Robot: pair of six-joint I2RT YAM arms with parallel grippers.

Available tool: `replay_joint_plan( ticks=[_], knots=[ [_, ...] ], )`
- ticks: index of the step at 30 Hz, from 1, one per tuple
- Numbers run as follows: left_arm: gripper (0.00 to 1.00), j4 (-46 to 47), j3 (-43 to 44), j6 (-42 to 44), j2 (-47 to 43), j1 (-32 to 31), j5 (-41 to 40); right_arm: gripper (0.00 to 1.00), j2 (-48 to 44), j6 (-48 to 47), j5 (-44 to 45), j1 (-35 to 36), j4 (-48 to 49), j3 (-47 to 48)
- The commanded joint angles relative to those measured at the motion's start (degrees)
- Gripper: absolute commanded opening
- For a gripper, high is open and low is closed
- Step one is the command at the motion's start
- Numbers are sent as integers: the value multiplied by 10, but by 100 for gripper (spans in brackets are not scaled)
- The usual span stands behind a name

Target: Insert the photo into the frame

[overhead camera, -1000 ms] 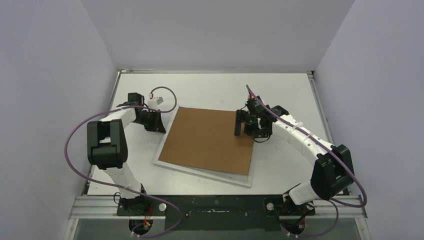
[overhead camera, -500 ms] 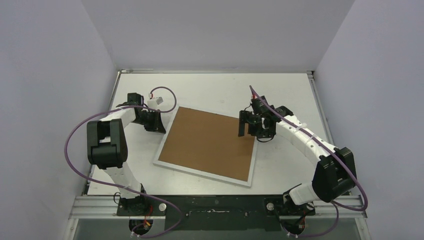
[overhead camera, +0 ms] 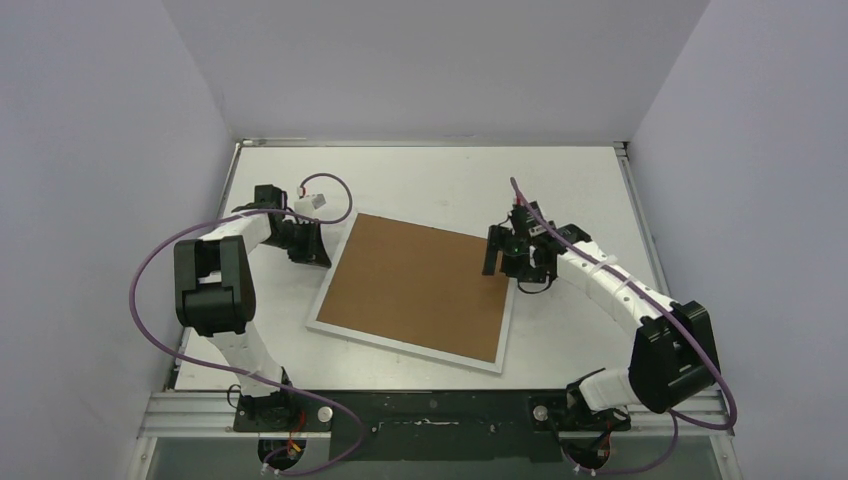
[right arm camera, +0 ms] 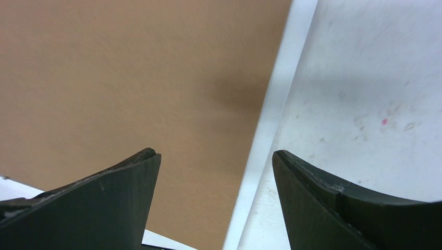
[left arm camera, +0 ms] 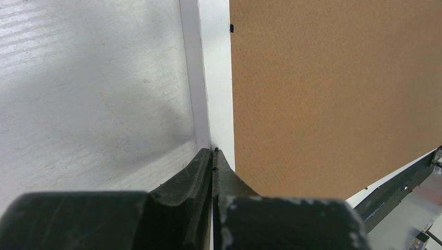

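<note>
- The frame (overhead camera: 400, 344) lies flat in the middle of the table (overhead camera: 440, 180), turned a little out of square, and only its narrow white border shows.
- The brown backing board (overhead camera: 420, 285) fills the whole space inside that border, so the photo is not visible in any view and its place cannot be told.
- On the left wrist view the border (left arm camera: 216, 78) is a pale strip between the bare tabletop (left arm camera: 94, 94) and the board (left arm camera: 333, 94), with a small black tab at the board's edge.
- The left gripper (overhead camera: 318, 252) sits at the frame's left side, about midway along it.
- Close up, the left gripper (left arm camera: 213, 153) is clenched tight, its fingers pressed together with nothing between them and the tip right at the border's outer edge.
- The right gripper (overhead camera: 503, 262) is over the frame's right side, low above it.
- From its own camera the right gripper (right arm camera: 215, 154) is released, jaws wide apart and holding nothing.
- One of its fingers (right arm camera: 120, 182) hangs over the board (right arm camera: 130, 78), the other over the table (right arm camera: 375, 78), and the white border (right arm camera: 271, 114) runs between them.
- Those fingers do not touch the surface.
- Purple cables (overhead camera: 140, 290) loop off both arms.
</note>
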Motion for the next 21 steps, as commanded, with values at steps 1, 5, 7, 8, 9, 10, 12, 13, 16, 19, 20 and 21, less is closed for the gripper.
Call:
replay_joint_plan(
  ticks=[1,5,7,8,9,10,12,13,16,19,20,21],
  knots=[
    [0,-23,10,13,13,3,-20,80,-17,37,-17,14,46,-58],
    [0,-20,5,13,17,3,-24,80,-14,39,-7,16,57,-84],
    [0,-17,2,14,19,3,-25,80,-14,41,-8,17,65,-91],
    [0,-15,2,14,19,3,-26,80,-13,42,-8,19,68,-93],
    [0,-14,0,14,20,3,-28,80,-12,43,-7,23,70,-93],
    [0,-12,-1,14,21,3,-30,80,-11,45,-7,26,73,-92],
    [0,-10,-2,14,24,3,-31,80,-4,48,-5,35,76,-89],
    [0,-8,-4,14,24,3,-31,80,-1,49,-4,39,77,-88],
    [0,-5,-7,12,27,3,-31,80,7,54,-3,48,82,-89],
    [0,-4,-8,13,29,3,-30,80,13,56,-3,54,85,-91],
    [0,-4,-8,13,29,2,-30,79,14,56,-2,54,85,-91],
    [0,-4,-8,13,29,3,-29,79,15,56,-3,54,85,-92]
  ],
)
